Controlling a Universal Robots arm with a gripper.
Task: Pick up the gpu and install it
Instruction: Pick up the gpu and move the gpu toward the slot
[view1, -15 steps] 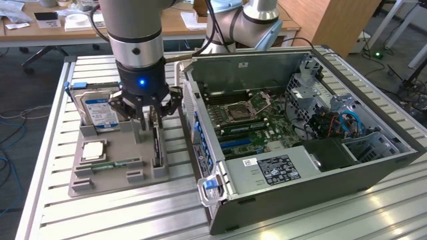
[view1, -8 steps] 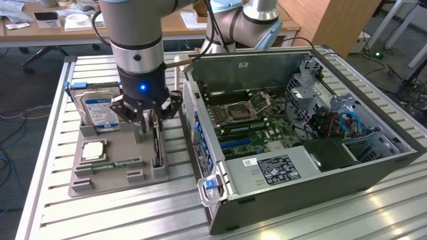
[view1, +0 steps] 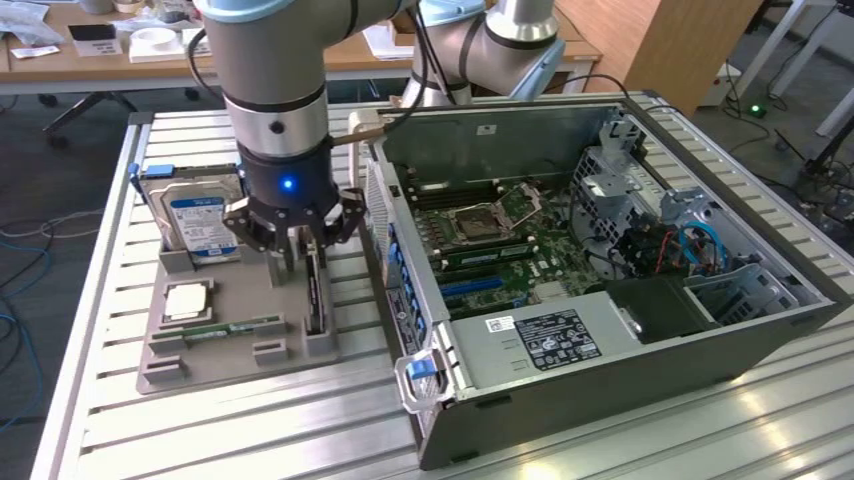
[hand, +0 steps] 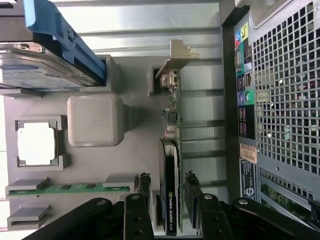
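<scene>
The gpu (view1: 316, 300) (hand: 170, 150) stands on edge in a slot of the grey holder tray (view1: 227, 368) (hand: 135, 112). It is a thin dark card with a black face, and its pale metal bracket (hand: 175, 57) is at the end away from me. My gripper (view1: 300, 268) (hand: 168, 192) is lowered over the card, one finger on each side of it. In the wrist view a narrow gap shows between each fingertip (hand: 145, 187) and the card, so the gripper is open and straddles it.
The tray also holds a silver hard drive with a blue label (view1: 198, 215) (hand: 40, 75), a CPU (view1: 187, 298) (hand: 36, 143) and a green memory stick (view1: 234, 328) (hand: 65, 188). The open computer case (view1: 747, 310) (hand: 280, 100) lies close beside the card on the slatted metal table (view1: 160, 440).
</scene>
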